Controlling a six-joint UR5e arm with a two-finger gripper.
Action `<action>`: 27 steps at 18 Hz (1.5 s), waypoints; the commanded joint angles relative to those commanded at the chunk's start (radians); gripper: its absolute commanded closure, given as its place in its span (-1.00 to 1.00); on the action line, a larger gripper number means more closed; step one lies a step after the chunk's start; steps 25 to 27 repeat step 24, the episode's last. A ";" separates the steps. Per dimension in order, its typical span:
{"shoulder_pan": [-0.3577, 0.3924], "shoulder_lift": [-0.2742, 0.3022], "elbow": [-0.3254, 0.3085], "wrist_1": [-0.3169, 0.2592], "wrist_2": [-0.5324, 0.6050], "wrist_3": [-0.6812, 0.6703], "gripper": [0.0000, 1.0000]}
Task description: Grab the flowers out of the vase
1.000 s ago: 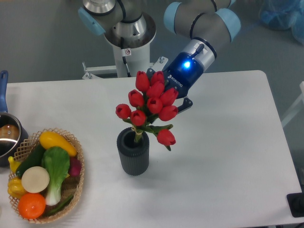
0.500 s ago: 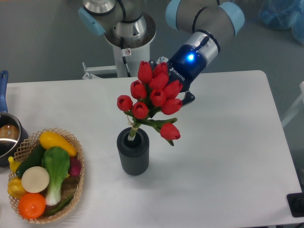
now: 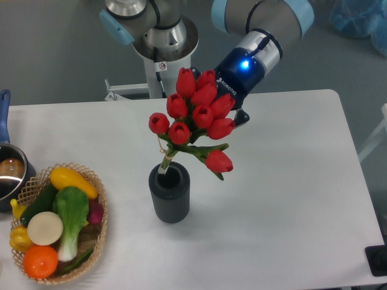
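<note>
Higher than a second ago, the flowers (image 3: 198, 124) have risen with the gripper (image 3: 233, 118), and their stem ends now sit just at the mouth of the vase (image 3: 170, 194) rather than deep inside it

Nearest the camera, at the left edge of the white tabletop (image 3: 290, 199), lies one wicker basket (image 3: 100, 238) filled with toy vegetables. Just beyond it, one steel pot (image 3: 11, 175) with a blue handle is cut off by the frame edge. One dark grey ribbed vase stands upright near the middle of the tabletop, well apart from the basket.

Above the vase, one bunch of ten red tulip buds with green leaves leans up and to the right, its pale stem tip at the rim of the vase. The fingers are hidden behind the blooms on the far right side of the bunch; only a dark tip shows beside the buds, so whether they are pinching the flowers cannot be told. A blue wrist with a lit spot slopes up from there to the grey arm. Beyond the tabletop, the arm's round base (image 3: 160, 36) stands on a grey floor (image 3: 48, 48)
</note>
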 joint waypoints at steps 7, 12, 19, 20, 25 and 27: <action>0.034 -0.009 0.060 0.000 0.008 -0.068 0.11; 0.040 -0.037 0.106 0.003 0.040 -0.040 0.11; 0.043 -0.035 0.092 0.002 0.041 -0.011 0.11; 0.043 -0.034 0.092 0.002 0.041 -0.011 0.11; 0.043 -0.029 0.081 0.003 0.082 -0.011 0.11; 0.043 -0.029 0.081 0.003 0.082 -0.011 0.11</action>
